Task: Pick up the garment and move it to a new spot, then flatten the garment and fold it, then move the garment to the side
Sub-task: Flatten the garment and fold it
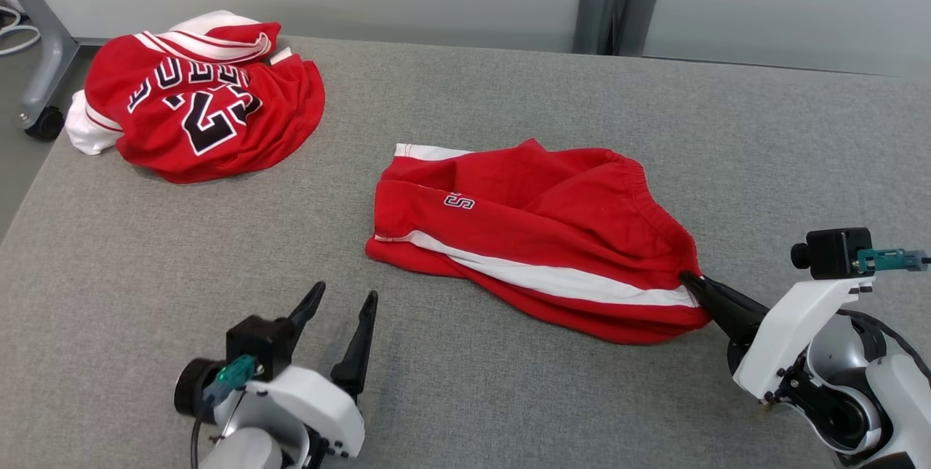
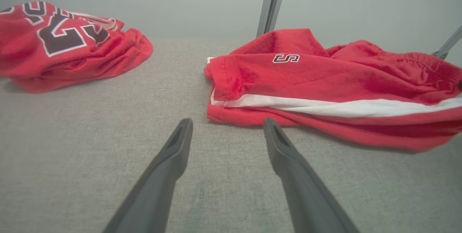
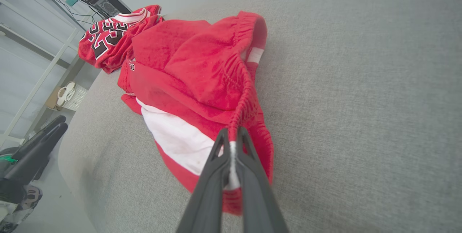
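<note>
A pair of red shorts [image 1: 538,229] with a white side stripe and a small "S" logo lies rumpled in the middle of the grey table [image 1: 465,396]. My right gripper [image 1: 687,280] is shut on the waistband corner of the shorts [image 3: 202,81], at their right end; the right wrist view shows the fabric pinched between the fingertips of my right gripper [image 3: 231,133]. My left gripper [image 1: 345,296] stands open just short of the shorts' left hem, nothing between its fingers. In the left wrist view that left gripper [image 2: 227,123] faces the shorts [image 2: 325,85] at their lower left corner.
A red jersey [image 1: 196,98] with dark numbers and white trim lies heaped at the table's far left corner. A grey post [image 1: 618,3] rises behind the far edge, and a wheeled stand leg [image 1: 40,47] is off the table's left side.
</note>
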Robot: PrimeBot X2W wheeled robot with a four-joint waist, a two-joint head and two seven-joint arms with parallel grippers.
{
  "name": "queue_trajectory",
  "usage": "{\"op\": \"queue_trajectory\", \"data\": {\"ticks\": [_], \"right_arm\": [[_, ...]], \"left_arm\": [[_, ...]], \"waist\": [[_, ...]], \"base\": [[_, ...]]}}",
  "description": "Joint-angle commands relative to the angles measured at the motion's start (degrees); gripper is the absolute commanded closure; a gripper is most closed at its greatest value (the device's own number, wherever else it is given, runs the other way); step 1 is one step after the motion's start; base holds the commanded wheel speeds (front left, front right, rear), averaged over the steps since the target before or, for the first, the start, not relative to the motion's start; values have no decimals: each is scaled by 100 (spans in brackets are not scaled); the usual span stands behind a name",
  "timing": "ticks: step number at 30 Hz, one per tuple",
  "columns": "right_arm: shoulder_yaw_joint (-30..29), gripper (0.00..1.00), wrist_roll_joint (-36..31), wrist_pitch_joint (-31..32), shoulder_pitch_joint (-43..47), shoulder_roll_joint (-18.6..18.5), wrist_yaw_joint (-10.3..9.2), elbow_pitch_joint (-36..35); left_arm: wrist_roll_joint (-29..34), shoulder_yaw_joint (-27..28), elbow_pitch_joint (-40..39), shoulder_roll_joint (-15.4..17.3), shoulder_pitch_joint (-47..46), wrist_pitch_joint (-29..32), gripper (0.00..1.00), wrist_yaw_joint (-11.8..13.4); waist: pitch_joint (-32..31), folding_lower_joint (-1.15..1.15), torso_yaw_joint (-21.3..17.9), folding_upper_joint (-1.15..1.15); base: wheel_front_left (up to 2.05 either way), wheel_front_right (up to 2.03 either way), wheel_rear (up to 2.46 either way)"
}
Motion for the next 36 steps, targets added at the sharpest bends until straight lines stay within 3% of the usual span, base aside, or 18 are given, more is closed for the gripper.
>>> {"op": "queue_trajectory", "data": {"ticks": [1, 7, 14, 30, 32, 34, 36], "right_arm": [[14, 100, 68, -40, 48, -58, 1, -67], [116, 100, 121, -132, -54, -5, 1, -5], [314, 100, 168, -277, -257, 83, 1, 164], [784, 100, 324, -569, -512, 102, 1, 512], [844, 100, 357, -606, -533, 107, 1, 555], [899, 100, 381, -628, -571, 109, 1, 592], [951, 100, 413, -677, -596, 107, 1, 626]], "left_arm": [[53, -54, 178, -42, -315, 55, 0, -118], [-42, -202, 1319, -432, -1162, 283, 0, -539], [-130, -189, 2629, -761, -1884, 208, 0, -840], [75, -581, 4502, -1129, -2824, 128, 0, -1390], [105, -657, 4625, -1164, -2894, 91, 9, -1438], [149, -734, 4748, -1201, -2925, 80, 26, -1474], [149, -780, 4854, -1231, -2946, 48, 55, -1494]], "waist": [[30, 0, -40, 0], [110, 0, -173, 0], [225, 0, -334, 0], [286, 0, -486, 0], [280, 0, -503, 0], [274, 0, -528, 0], [269, 0, -550, 0]], "base": [[0, 0, 0], [0, 0, 0], [0, 0, 0], [0, 0, 0], [0, 0, 0], [0, 0, 0], [0, 0, 0]]}}
